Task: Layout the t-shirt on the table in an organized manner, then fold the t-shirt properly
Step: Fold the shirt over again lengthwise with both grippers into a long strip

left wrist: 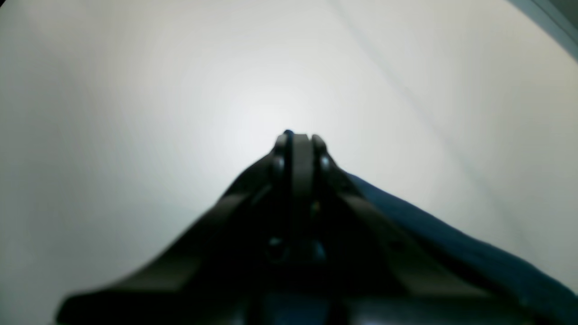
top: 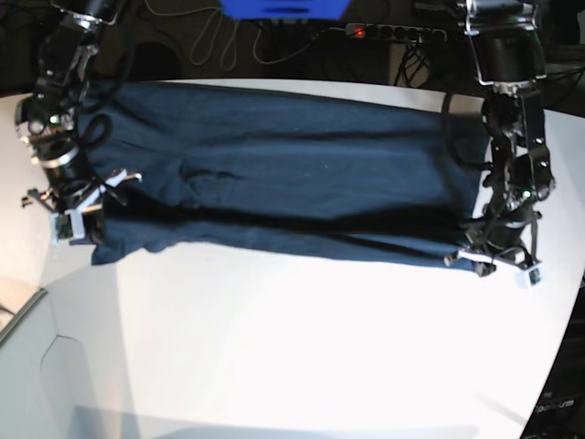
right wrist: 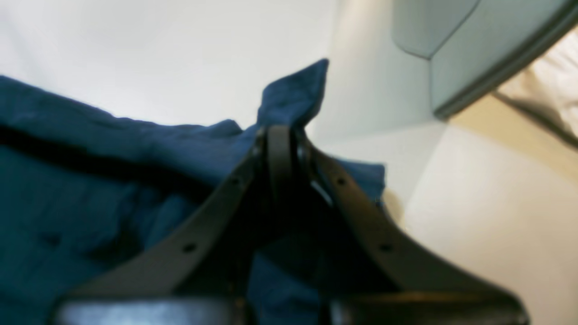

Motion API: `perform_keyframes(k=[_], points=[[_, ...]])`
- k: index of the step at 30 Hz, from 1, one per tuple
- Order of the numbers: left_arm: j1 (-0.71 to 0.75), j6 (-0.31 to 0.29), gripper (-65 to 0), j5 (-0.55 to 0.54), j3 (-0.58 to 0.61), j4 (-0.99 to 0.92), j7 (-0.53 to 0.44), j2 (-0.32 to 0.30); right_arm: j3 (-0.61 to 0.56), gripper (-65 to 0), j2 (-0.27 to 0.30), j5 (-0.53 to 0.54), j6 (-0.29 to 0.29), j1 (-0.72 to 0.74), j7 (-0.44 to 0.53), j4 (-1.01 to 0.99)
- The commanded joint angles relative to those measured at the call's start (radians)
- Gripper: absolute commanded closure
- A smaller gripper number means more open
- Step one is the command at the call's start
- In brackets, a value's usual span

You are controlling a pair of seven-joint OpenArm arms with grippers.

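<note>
Navy t-shirt (top: 283, 174), one, on table (top: 302, 347); left hand (left wrist: 298, 137), right hand (right wrist: 280, 131) pinching it.

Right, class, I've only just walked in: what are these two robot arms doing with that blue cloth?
Two robot arms hold a dark navy t-shirt stretched wide across the white table. The left gripper is shut on one end of the fabric, and the right gripper is shut on the other end, where a corner pokes up past its tips. The shirt is spread out but still wrinkled, and no fold is made yet.
</note>
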Motion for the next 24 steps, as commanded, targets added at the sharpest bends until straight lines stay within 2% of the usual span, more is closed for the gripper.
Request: perform_keyframes(k=[1, 3, 8, 15, 24], points=[[-0.007, -0.003, 0.0, -0.003, -0.003, 0.021, -0.024, -0.01, 0.003, 0.0, 0.007, 0.011, 0.0, -0.008, 0.029, 0.025], [0.011, -0.003, 0.0, -0.003, -0.005, 0.019, -0.024, -0.015, 0.006, 0.0, 0.007, 0.011, 0.0, -0.04, 0.032, 0.029], [0.047, -0.004, 0.0, -0.003, -0.063, 0.021, -0.024, -0.012, 0.072, 0.0, 0.015, 0.106, 0.0, -0.097, 0.032, 0.029], [0.082, -0.004, 0.0, -0.003, -0.092, 0.019, -0.024, -0.009, 0.066, 0.0, 0.01, 0.113, 0.0, -0.184, 0.034, 0.026], [0.133, -0.004, 0.0, -0.003, -0.102, 0.019, -0.024, -0.009, 0.066, 0.0, -0.001, 0.113, 0.0, -0.191, 0.034, -0.008]])
